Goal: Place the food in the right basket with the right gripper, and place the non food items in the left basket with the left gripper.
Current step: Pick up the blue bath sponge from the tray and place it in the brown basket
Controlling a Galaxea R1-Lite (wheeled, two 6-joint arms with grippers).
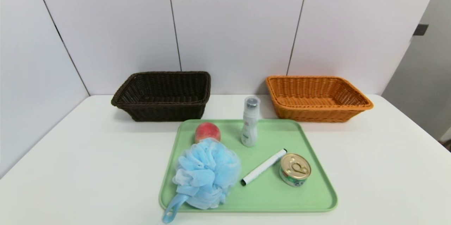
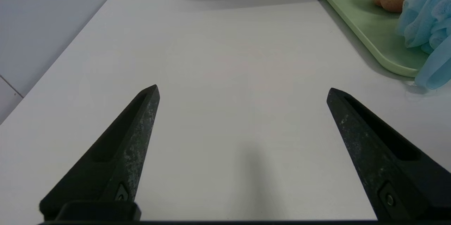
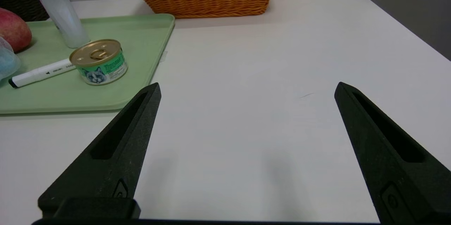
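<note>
The left tool (image 2: pixel 243 89) and the right tool (image 3: pixel 246 87) are both hanging low over bare bench (image 1: pixel 70 168) at the near edge, each with its jaws spread wide and holding nothing, one to either side of the green tray (image 1: pixel 303 182). Just ahead of the left tool and inward toward the middle, the blue bath puff (image 1: pixel 206 174) is sitting on the tray's near corner, its loop spilling over the rim, so this arm is the nearer one for it. Ahead of the right tool and inward, the tin can (image 3: pixel 99 61) is standing upright close to the tray's edge, the likeliest first pick for that side. Beside the can, the white marker pen (image 1: pixel 263 167) is lying with its long axis running diagonally, cap end toward the puff. Farther on, the peach (image 1: pixel 208 131) is touching the puff's far side and the white bottle (image 1: pixel 250 122) is standing upright. Beyond the tray, the dark basket (image 1: pixel 162 110) is waiting ahead of the left tool and the orange basket (image 1: pixel 317 112) ahead of the right, with open bench on both outer sides for carrying.
</note>
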